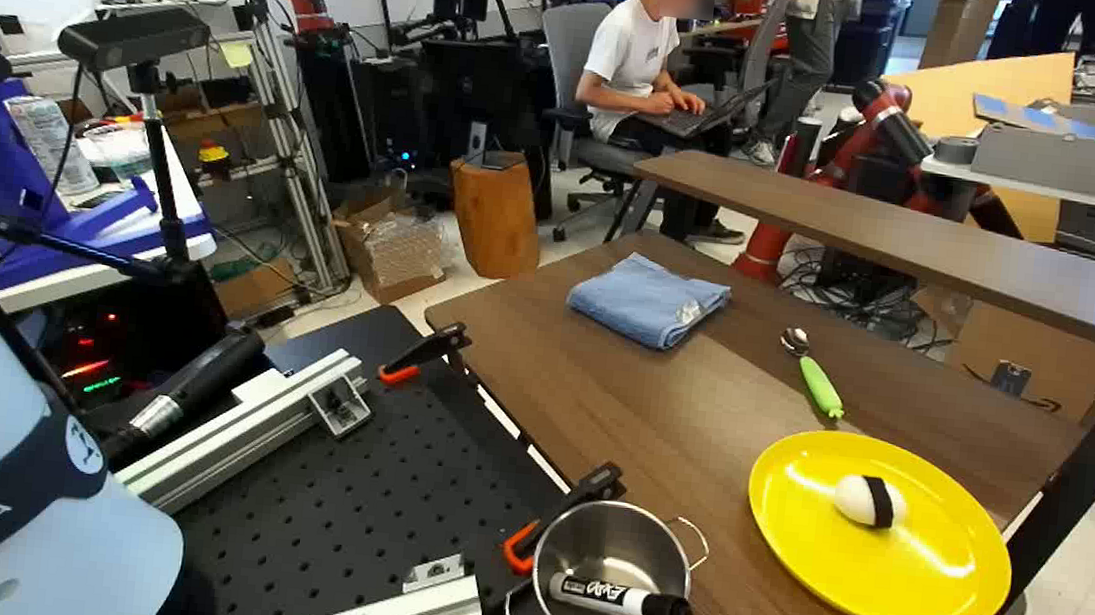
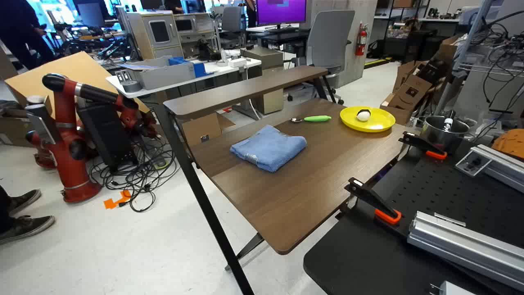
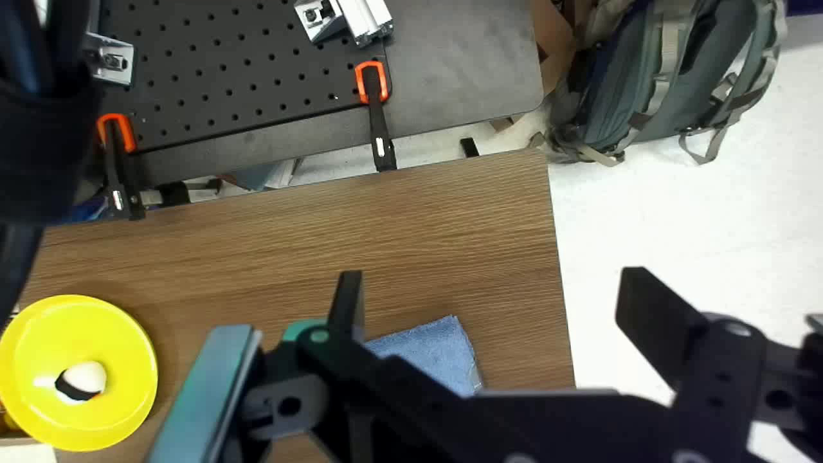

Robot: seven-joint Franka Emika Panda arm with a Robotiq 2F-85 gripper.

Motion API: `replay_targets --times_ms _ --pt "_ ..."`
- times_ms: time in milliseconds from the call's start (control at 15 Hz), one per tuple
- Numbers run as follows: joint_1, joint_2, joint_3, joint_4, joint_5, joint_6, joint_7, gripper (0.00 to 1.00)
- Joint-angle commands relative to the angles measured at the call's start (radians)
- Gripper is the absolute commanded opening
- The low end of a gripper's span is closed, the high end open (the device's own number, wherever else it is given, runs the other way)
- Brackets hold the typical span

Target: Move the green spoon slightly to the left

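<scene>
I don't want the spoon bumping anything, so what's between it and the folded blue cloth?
Only bare tabletop separates the green spoon from the folded blue cloth; that gap shows in both exterior views.

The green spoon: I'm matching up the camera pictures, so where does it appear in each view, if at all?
In an exterior view: the green spoon is right of centre, above the yellow plate.
In an exterior view: the green spoon is in the upper half, left of the yellow plate.
Wrist view: not seen.
Shared landmark: the yellow plate, at lower left in the wrist view.
</scene>
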Motion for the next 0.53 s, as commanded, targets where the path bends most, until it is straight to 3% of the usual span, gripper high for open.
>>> replay_targets --times_ms 0,467 --pt "0.014 0.001 -0.014 0.002 -0.002 -0.002 0.002 1.00" --pt "0.004 0.003 -0.027 0.000 -0.024 0.009 -0.014 1.00"
